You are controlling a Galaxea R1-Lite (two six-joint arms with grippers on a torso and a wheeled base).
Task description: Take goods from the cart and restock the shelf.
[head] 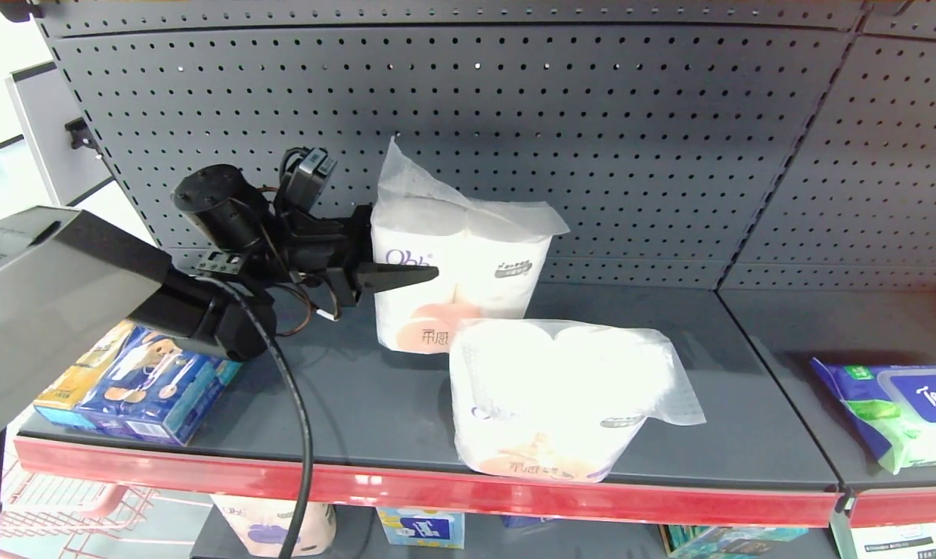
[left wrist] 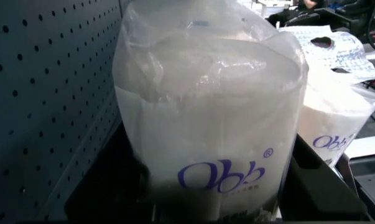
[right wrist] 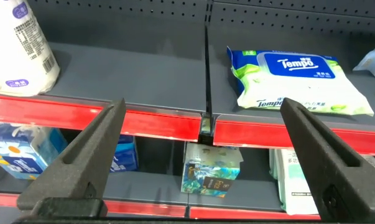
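— Worst case on the shelf point(head: 375, 404)?
— Toppling the toilet-roll pack point(head: 460, 264), upright at shelf back, clamped, seemingly, in the left gripper point(head: 428, 260); loose wrapper apt to snag on release.
— In the way?
— At shelf front, second pack point(head: 553, 396); past shelf right, wet wipes point(head: 895, 411); shelf left, blue boxes point(head: 154, 388). Spread and empty, right gripper point(right wrist: 203, 106).

Place: shop
Shelving: pegboard back point(head: 514, 116) behind left gripper point(head: 394, 260), red-edged shelf point(head: 344, 404) below
Goods: packaged toilet rolls point(head: 468, 256), wipes point(head: 903, 411)
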